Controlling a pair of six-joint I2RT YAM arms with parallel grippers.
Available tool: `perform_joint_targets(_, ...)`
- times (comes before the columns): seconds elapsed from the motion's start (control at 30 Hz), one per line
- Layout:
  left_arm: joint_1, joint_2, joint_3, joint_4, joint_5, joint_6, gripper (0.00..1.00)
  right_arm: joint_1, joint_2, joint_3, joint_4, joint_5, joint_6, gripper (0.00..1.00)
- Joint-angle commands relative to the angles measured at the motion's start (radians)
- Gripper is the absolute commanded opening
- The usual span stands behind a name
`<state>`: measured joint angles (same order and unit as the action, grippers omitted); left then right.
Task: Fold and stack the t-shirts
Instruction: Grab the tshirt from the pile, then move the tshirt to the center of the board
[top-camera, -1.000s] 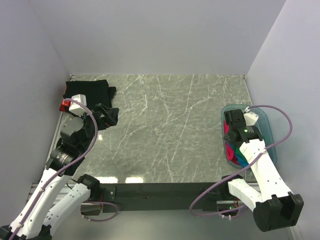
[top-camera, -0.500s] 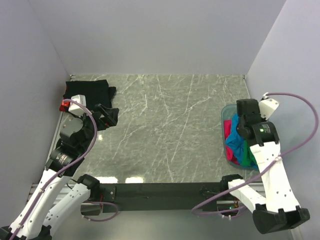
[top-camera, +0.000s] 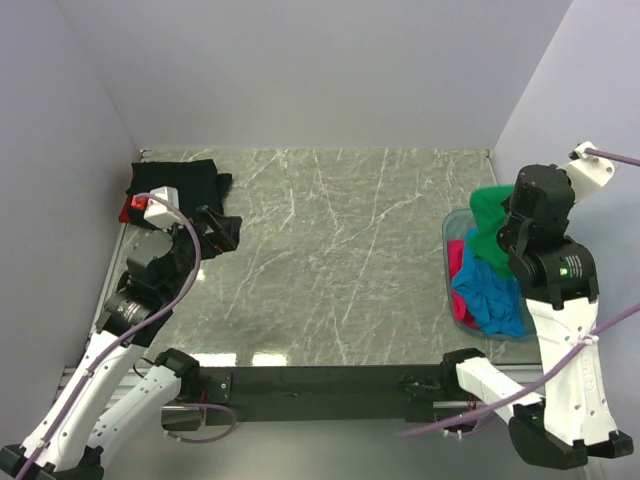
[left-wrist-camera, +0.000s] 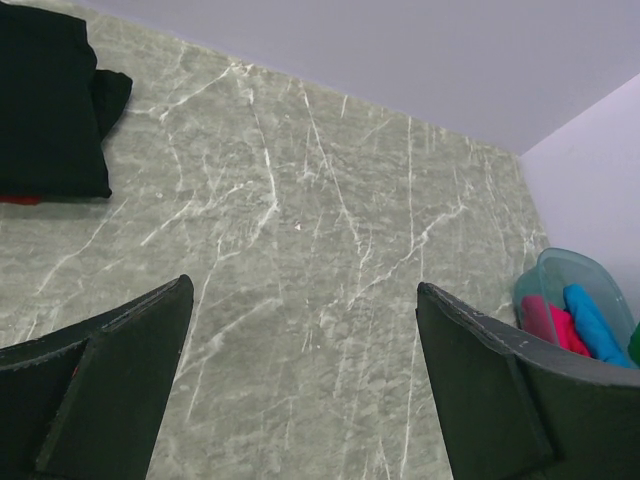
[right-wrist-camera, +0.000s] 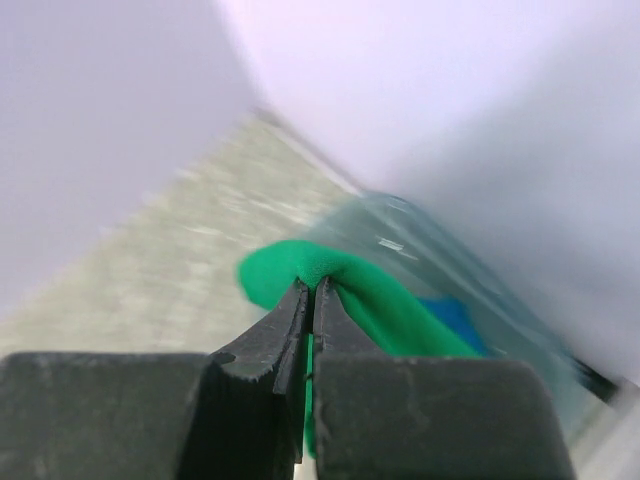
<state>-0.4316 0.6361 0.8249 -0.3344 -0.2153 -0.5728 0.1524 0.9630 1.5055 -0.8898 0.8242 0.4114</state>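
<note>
Right gripper (right-wrist-camera: 312, 288): shut tight on a bunched fold of the green shirt (right-wrist-camera: 385, 305).
Green shirt, place: up in the air over the tub (top-camera: 449, 240), at the right edge of the table (top-camera: 330, 250). Its lower part hangs down onto the pile.
In the tub: a blue shirt (top-camera: 492, 292) on top and a pink shirt (top-camera: 456, 258) by the left wall.
Left gripper (left-wrist-camera: 300, 380): wide open with nothing in it, high over the table on the left side.
Black shirt (top-camera: 176, 184): folded, in the far left corner.
Red cloth (top-camera: 129, 210): a little bit peeks out under the black shirt. It may be another shirt, but too little shows.
How the shirt will handle: soft, light and floppy. It will droop and swing but cannot break. It could catch the blue shirt and drag it along.
Where to hold: a pinch on a bunch is fine for lifting it out. For folding, I think two corners are better, one for each gripper, so it hangs flat.
</note>
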Motion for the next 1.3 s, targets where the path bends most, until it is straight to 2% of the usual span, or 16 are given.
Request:
perform_joint_targets(0.0,-0.002,0.011,0.017,0.023,-0.013,-0.007,0.99,0.067,0.0,0.048,0.227,-0.121,-0.022,0.0)
perform_joint_targets(0.27,-0.004,0.033,0.025,0.012,-0.025,-0.001,0.99,0.433,0.144,0.151,0.429,-0.247,-0.085,0.0)
perform_joint_targets(0.37,-0.004,0.045,0.028,0.008,-0.044,-0.001,0.99,0.493,0.203,0.174,0.468,-0.335,-0.088,0.0)
perform_joint_targets(0.4,-0.004,0.05,0.025,0.012,-0.044,-0.001,0.99,0.507,0.236,0.174,0.466,-0.353,-0.077,0.06)
perform_joint_targets(0.43,-0.004,0.062,0.026,0.014,-0.044,0.001,0.99,0.506,0.255,0.171,0.462,-0.382,-0.077,0.17)
perform_joint_targets(0.47,-0.004,0.071,0.026,0.015,-0.035,0.002,0.99,0.507,0.275,0.165,0.454,-0.384,-0.086,0.46)
perform_joint_targets(0.5,-0.004,0.082,0.026,0.017,-0.029,0.004,0.99,0.507,0.308,0.136,0.451,-0.373,-0.1,0.57)
perform_joint_targets(0.57,-0.004,0.122,0.026,0.021,-0.009,0.005,0.99,0.507,0.339,0.083,0.428,-0.309,-0.097,0.69)
perform_joint_targets(0.63,-0.01,0.163,0.019,0.043,0.008,0.005,0.99,0.507,0.353,0.018,0.451,-0.304,-0.083,0.7)
perform_joint_targets(0.73,-0.027,0.226,-0.003,0.069,0.037,0.004,0.97,0.509,0.313,-0.18,0.528,-0.384,-0.056,0.7)
perform_joint_targets(0.87,-0.081,0.312,-0.039,0.15,0.042,0.005,0.97,0.509,0.267,-0.48,0.728,-0.556,-0.037,0.69)
perform_joint_targets(1.0,-0.172,0.416,-0.049,0.211,0.045,-0.002,0.97,0.507,0.327,-0.557,0.785,-0.593,-0.019,0.68)
perform_joint_targets(1.13,-0.252,0.565,-0.04,0.259,0.076,-0.025,0.96,0.507,0.396,-0.559,0.816,-0.721,-0.016,0.66)
perform_joint_targets(1.27,-0.321,0.665,-0.038,0.267,0.044,-0.047,0.91,0.509,0.41,-0.623,0.888,-0.821,0.003,0.63)
